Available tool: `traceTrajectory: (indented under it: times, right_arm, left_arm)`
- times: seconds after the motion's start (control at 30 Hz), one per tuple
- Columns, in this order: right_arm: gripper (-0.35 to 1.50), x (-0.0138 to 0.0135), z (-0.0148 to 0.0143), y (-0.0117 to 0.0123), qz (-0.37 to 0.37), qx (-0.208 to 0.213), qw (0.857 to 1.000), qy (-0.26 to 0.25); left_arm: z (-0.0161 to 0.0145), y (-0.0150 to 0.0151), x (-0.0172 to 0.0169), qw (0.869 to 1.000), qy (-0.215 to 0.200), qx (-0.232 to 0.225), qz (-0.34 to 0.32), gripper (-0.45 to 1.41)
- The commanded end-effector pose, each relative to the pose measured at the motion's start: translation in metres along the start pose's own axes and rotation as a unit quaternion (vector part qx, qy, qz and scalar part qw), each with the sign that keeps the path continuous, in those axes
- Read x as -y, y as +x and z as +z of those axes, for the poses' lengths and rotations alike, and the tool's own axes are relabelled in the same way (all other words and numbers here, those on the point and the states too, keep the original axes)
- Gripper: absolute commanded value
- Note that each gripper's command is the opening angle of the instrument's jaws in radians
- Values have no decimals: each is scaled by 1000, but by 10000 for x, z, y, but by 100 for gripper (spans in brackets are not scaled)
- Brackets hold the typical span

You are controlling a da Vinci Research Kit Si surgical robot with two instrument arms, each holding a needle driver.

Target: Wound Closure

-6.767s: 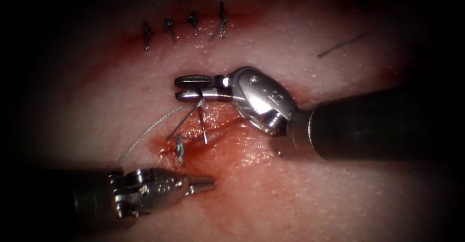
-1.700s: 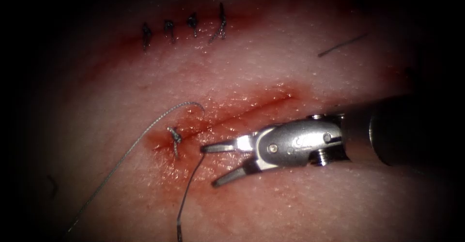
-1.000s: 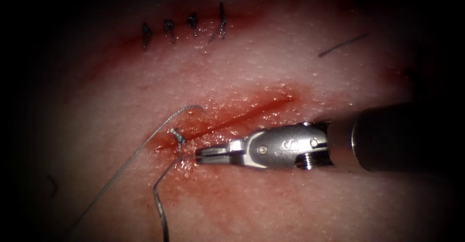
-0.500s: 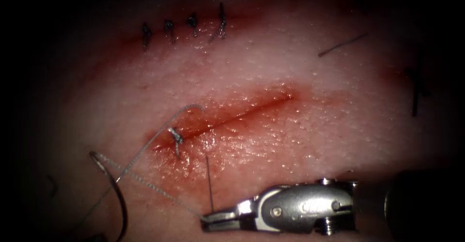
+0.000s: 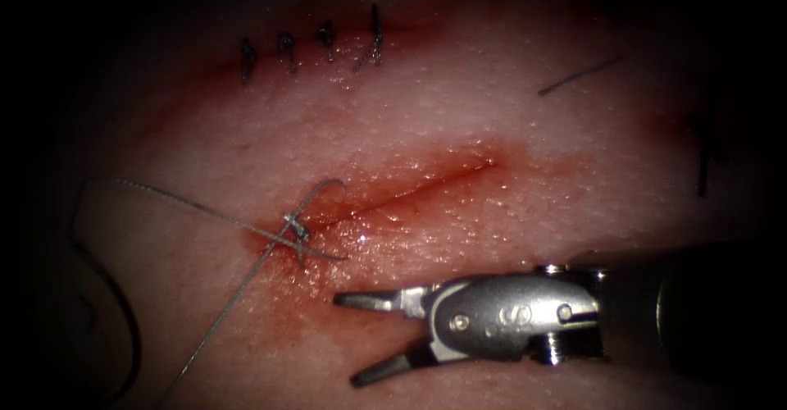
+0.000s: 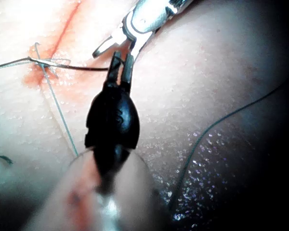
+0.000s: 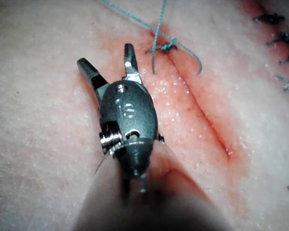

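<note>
The right tool (image 5: 361, 336) lay low in the endoscope view, right of centre, its jaws spread apart and holding nothing, the upper tip just below the cut (image 5: 410, 193); half a second before it had been closed on the thread lower down, and had since let go. In the left wrist view the left tool (image 6: 121, 67) showed dark, its two jaws with the needle between them, close to the right tool's tips. Outward from the tools, a knot (image 5: 295, 230) sat at the left end of the cut, with thread (image 5: 188, 205) crossing it: one strand ran to the upper left, another slanted to the bottom edge, and a short tail curled above the knot. A dark curve at the far left, likely the needle (image 5: 123, 320), was held up above the surface by the left tool, clear of the tissue (image 5: 508, 115). As a judgement, one stitch was tied at the left end while the rest of the cut to the right gaped red and unstitched; the older row of four stitches (image 5: 311, 45) at upper left looked finished. A cut end of thread (image 5: 578, 76) lay at upper right.
</note>
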Motion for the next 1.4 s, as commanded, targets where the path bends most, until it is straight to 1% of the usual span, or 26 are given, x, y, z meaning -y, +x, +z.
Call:
traceTrajectory:
  times: [0.03,0.13,0.27,0.4,0.47,0.53,0.63,0.73,0.8,0.93,1.03,1.17,1.23,1.3,1.33,1.4]
  right_arm:
    - [121,-7,12,-11,-3,2,1000,-7]
    - [120,-17,23,-24,-4,6,1000,-17]
    - [118,-23,38,-42,-14,8,1000,-27]
    - [96,-24,46,-59,-7,17,1000,-13]
    - [76,-24,48,-64,-4,17,1000,-6]
    - [47,-24,51,-69,2,16,1000,2]
    - [-35,-23,56,-74,10,13,1000,17]
    - [-35,-20,59,-77,17,11,999,27]
    - [-35,-18,55,-77,15,13,999,34]
    - [-35,-8,34,-70,24,28,999,39]
    - [-35,8,16,-56,30,30,998,51]
    - [-35,37,-2,-28,31,40,996,76]
    - [-35,51,-8,-13,32,38,995,84]
    - [-35,66,-15,6,34,33,994,98]
    - [-35,80,-20,26,37,30,993,111]
    - [-35,88,-21,41,40,27,992,117]
  left_arm:
    - [4,-9,-4,1000,4,3,-1,-45]
    - [6,-10,-5,1000,6,3,6,-45]
    - [10,-12,-9,1000,9,3,16,-45]
    - [13,-13,-11,1000,7,1,20,-45]
    - [15,-14,-12,1000,5,0,21,-45]
    - [17,-14,-13,1000,5,0,27,-45]
    - [17,-14,-13,999,2,0,42,-45]
    - [18,-13,-11,998,-3,-4,59,-45]
    - [18,-13,-10,998,-3,-7,70,-45]
    - [18,-15,-3,995,-3,-8,97,-45]
    - [19,-20,3,995,-3,-8,99,-45]
    - [23,-33,3,994,-1,-11,106,-45]
    - [26,-38,0,994,-1,-5,112,-45]
    - [27,-43,-4,995,-2,10,95,-45]
    - [29,-44,-8,996,-4,25,88,-45]
    - [30,-43,-12,996,-3,29,84,-45]
